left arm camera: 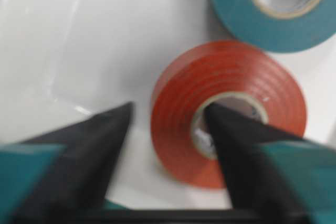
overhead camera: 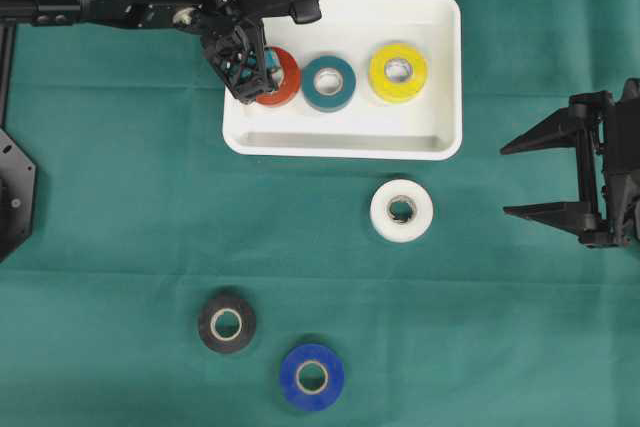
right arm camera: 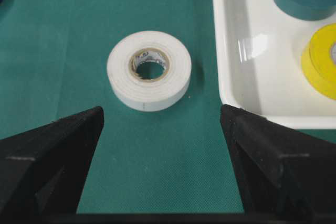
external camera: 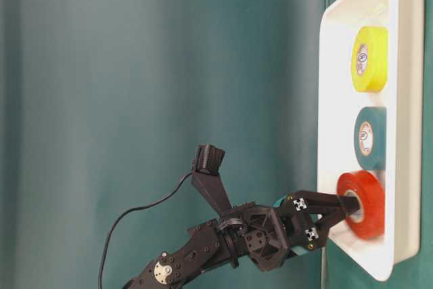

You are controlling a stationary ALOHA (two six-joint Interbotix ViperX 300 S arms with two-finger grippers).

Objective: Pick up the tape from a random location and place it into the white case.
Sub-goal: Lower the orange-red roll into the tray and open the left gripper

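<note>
Closest to the lens of my left wrist camera are the two dark fingers of the left pincer (left arm camera: 170, 124), and the red tape (left arm camera: 228, 111) sits right at them: one finger (left arm camera: 239, 145) goes into the core hole of the roll, the other stands outside its wall on the white floor. The jaws are spread, and I see a gap between the outer finger and the roll, so I judge the pincer as released, not grasping; the picture is a little blurred there.

For progress, three rolls already lie flat inside the white case (overhead camera: 445, 137): the red tape, then the teal tape (overhead camera: 329, 83) just beyond it, then the yellow tape (overhead camera: 398, 72) farthest from my left pincer. Three more wait on the green counter (overhead camera: 120, 217): the white tape (overhead camera: 401, 210), the black tape (overhead camera: 227, 323) and the blue tape (overhead camera: 312, 376). So I think about half of the work is done, and the red roll is at the moment of being let go.

My right pincer (overhead camera: 545, 179) hangs fully spread and empty. In its own camera the white tape lies straight ahead, between the lines of its two fingers but apart from them, with the case rim just beside it. I judge this roll the easiest next one.
</note>
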